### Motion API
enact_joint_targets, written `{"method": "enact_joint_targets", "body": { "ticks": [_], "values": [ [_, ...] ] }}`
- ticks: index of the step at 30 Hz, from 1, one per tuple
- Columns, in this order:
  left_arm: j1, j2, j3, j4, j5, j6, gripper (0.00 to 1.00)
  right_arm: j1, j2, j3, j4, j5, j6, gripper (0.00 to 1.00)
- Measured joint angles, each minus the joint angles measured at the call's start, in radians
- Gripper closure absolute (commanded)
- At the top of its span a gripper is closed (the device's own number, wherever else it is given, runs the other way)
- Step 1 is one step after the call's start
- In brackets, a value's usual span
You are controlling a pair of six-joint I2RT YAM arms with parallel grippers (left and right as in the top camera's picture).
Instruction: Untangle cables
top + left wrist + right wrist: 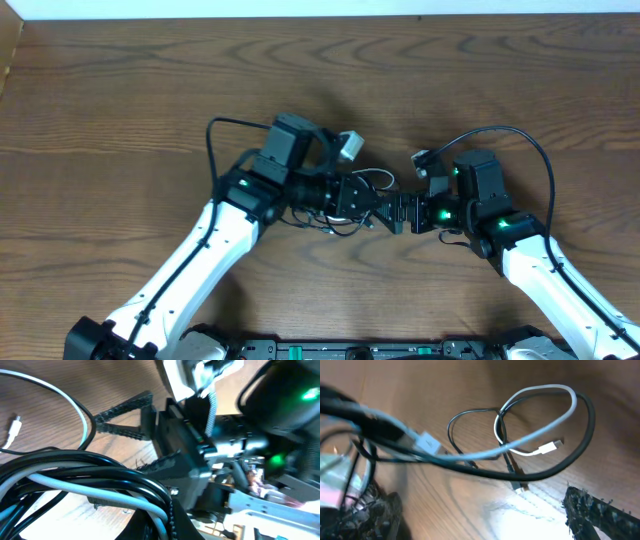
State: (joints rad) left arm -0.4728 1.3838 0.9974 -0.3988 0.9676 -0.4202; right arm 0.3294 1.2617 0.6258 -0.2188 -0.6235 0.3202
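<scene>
Tangling cables [545, 389] — white plug [550, 447] plain from wrists, hidden overhead

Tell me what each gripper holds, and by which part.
Left gripper seems to hold the cables at their bunched middle, though the grip is hidden. Right gripper is open, empty.

This is looking like a robotics lab or a test bench, not a home: the left arm [190, 265] and the right arm [560, 280], both white and black, are standing on a dark mounting rail [350, 350] at the near edge of a wood-grain counter [120, 90]. Small green lights [440, 212] are glowing on the arms, thick black cords [530, 150] are running along them, and only a pale strip [300, 8] is showing beyond the counter's far edge.
</scene>
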Motion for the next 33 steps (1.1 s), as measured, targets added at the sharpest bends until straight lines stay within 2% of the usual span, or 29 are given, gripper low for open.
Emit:
{"method": "enact_joint_targets", "body": {
  "ticks": [7, 13, 17, 22, 28, 30, 33],
  "values": [
    [0.037, 0.0, 0.0, 0.0, 0.098, 0.022, 0.92, 0.0, 0.0, 0.0, 0.035, -0.006, -0.159, 0.01],
    [0.037, 0.0, 0.0, -0.017, 0.117, 0.028, 0.92, 0.0, 0.0, -0.002, -0.066, 0.043, -0.557, 0.01],
    [0.037, 0.0, 0.0, -0.024, 0.126, 0.029, 0.93, 0.0, 0.0, -0.004, 0.024, 0.081, -0.704, 0.01],
    [0.037, 0.0, 0.0, -0.024, 0.127, 0.028, 0.92, 0.0, 0.0, -0.004, 0.117, 0.07, -0.775, 0.02],
    [0.037, 0.0, 0.0, -0.009, 0.168, 0.029, 0.93, 0.026, 0.0, -0.004, 0.103, 0.014, -0.801, 0.07],
    [0.037, 0.0, 0.0, 0.004, 0.19, 0.029, 0.93, 0.037, 0.0, -0.004, 0.088, 0.001, -0.803, 0.11],
    [0.037, 0.0, 0.0, 0.026, 0.225, 0.029, 0.92, 0.048, 0.0, -0.004, 0.071, -0.013, -0.807, 0.27]
  ]
}}
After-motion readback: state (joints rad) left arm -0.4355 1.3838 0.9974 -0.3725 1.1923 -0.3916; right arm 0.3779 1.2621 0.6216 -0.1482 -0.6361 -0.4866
